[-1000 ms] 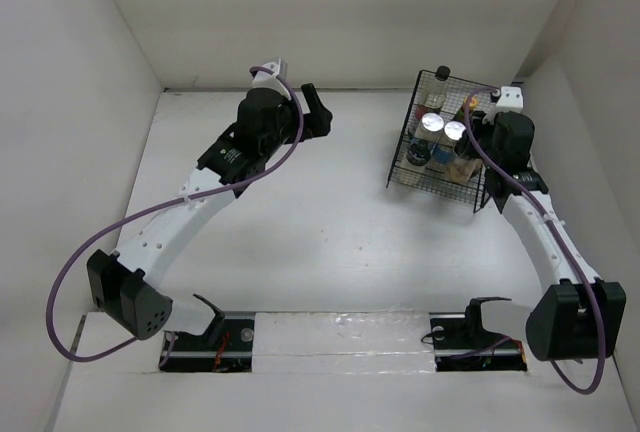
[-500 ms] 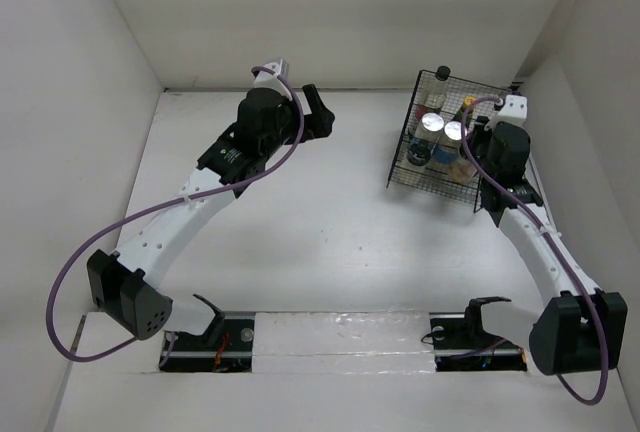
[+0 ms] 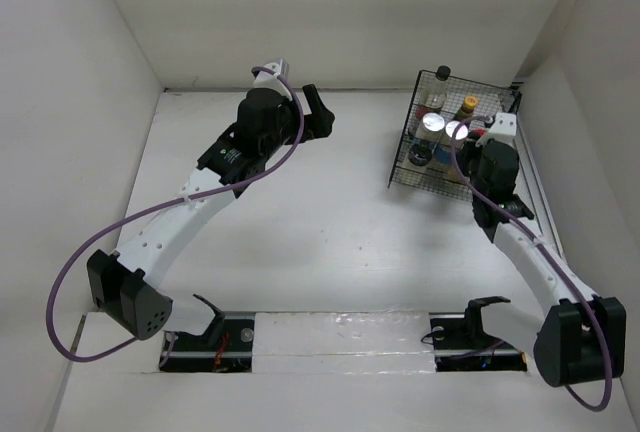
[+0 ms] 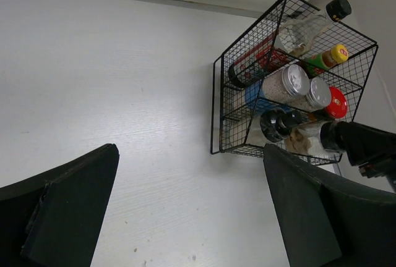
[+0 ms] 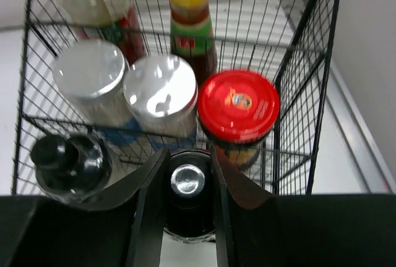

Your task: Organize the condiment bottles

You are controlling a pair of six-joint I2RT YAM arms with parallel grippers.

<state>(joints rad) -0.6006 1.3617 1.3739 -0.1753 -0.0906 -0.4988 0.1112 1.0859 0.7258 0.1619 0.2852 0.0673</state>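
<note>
The dark-capped bottle (image 5: 187,183) stands in the near row of the wire rack (image 4: 214,106), just in front of the red-lidded jar (image 5: 238,105). The right gripper (image 5: 187,162) clasps its sides. This looks like seating the last bottle. Next it should let go and draw straight back, since wires and neighbours crowd both fingers. The left gripper (image 4: 190,151) hangs spread and empty, well apart.
</note>
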